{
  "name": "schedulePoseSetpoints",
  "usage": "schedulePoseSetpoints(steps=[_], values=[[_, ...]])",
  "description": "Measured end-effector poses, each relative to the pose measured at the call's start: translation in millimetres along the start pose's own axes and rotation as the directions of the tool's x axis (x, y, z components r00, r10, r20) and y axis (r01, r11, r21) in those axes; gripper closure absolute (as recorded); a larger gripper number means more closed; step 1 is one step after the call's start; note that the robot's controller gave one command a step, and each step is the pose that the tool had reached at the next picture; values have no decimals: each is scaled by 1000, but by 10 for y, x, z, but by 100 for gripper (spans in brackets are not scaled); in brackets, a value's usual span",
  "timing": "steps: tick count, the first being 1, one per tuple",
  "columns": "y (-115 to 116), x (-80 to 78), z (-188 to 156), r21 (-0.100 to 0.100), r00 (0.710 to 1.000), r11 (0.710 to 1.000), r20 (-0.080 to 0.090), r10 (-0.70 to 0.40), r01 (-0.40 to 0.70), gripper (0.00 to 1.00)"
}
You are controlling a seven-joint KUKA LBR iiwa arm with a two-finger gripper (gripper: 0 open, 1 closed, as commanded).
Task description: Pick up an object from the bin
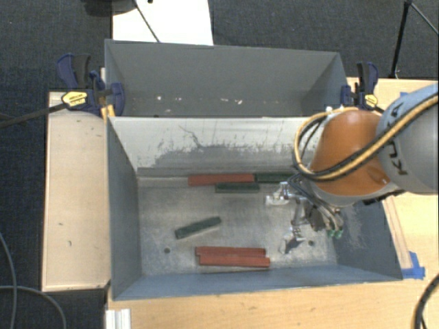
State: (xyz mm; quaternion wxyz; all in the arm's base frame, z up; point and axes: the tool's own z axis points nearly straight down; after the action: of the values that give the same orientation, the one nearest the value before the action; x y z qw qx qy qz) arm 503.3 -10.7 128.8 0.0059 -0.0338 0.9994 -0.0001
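1. Contents of the bin, by count.
- Red-brown bars: three. The rear red-brown bar lies flat at 12 o'clock of the floor, along the foot of the back wall. The two front red-brown bars lie flat at 6 o'clock, near the front wall.
- Dark green bars: two, possibly three. The short dark green bar lies alone at 8 o'clock, tilted, apart from all the red-brown bars. The rear dark green strip lies just beside the rear red-brown bar on its 6 o'clock side. Its run toward 3 o'clock may be a separate piece, as the view does not resolve the joint.

2. End effector.
The gripper stands over bare floor at 3 o'clock of the bin. Whether it is released or clenched cannot be told. The nearest things are the front red-brown bars, whose ends lie at the gripper's 8 o'clock, and the rear dark green strip at its 11 o'clock. All are apart from it.

3. Obstructions.
The orange cover and its cable overhang the bin's 2 o'clock corner and hide the floor beneath.
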Motion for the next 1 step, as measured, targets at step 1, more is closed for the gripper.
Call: schedulePoseSetpoints(steps=[1], values=[[474,80,529,3,999,999,4,-32,32,100]])
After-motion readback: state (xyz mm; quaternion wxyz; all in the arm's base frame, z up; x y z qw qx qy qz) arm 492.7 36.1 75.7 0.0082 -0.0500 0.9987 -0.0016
